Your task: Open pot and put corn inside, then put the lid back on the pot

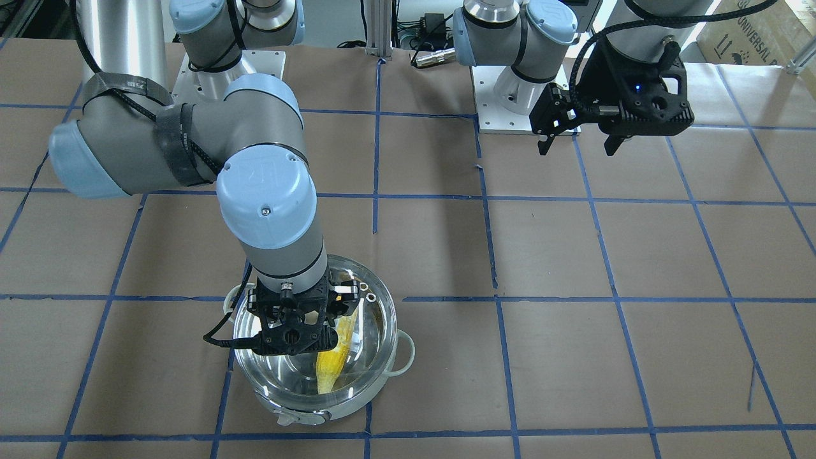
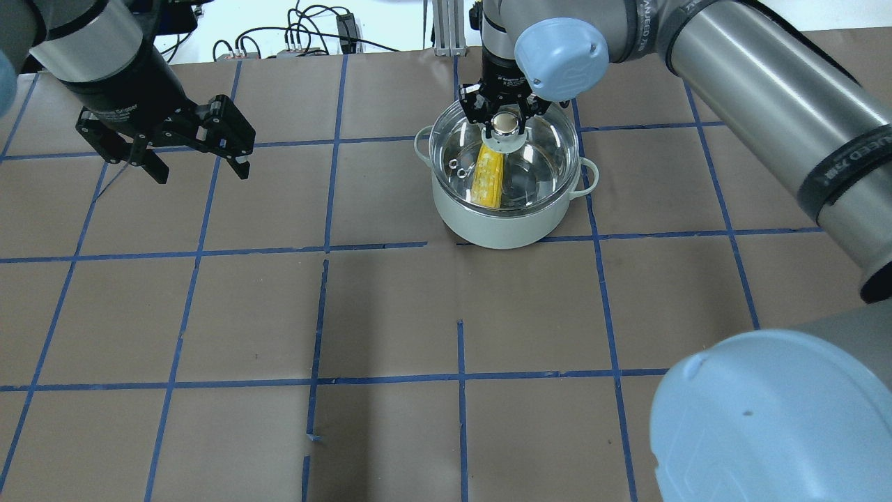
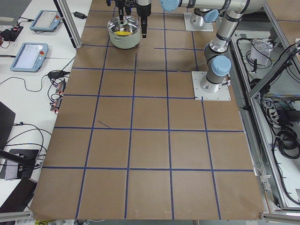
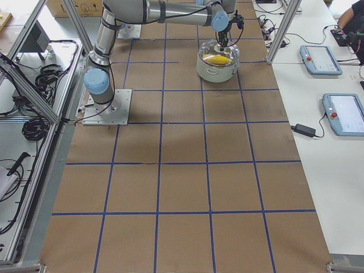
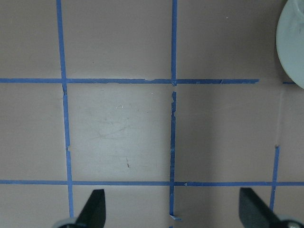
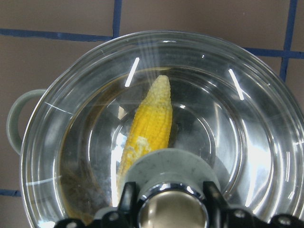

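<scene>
Replacing of the lid point(image 2: 536, 150) was judged nearly done: it was seated on the pot point(image 2: 498, 223), corn point(image 6: 149, 123) enclosed, knob point(image 6: 172, 209) clamped by the right gripper point(image 2: 504, 120). The left gripper point(image 2: 201, 174) was held far left, jaws apart. Release was called for next.
</scene>
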